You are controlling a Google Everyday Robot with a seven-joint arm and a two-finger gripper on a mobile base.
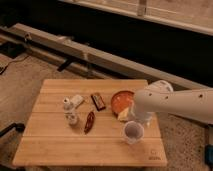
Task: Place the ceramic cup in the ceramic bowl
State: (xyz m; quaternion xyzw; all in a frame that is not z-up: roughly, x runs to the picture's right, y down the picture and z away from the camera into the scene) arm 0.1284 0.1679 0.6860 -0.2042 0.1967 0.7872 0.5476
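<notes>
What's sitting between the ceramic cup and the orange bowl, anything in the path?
No object lies between the ceramic cup and the ceramic bowl. Only the robot's own gripper hangs over that gap, just above the cup, its arm covering the bowl's right edge.

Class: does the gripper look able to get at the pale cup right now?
Probably yes: the gripper hangs close by the cup, on the side toward the orange bowl, and nothing lies between them.

White tool (133,119) hangs above pale ceramic cup (133,132) beside orange-red ceramic bowl (119,100).
</notes>
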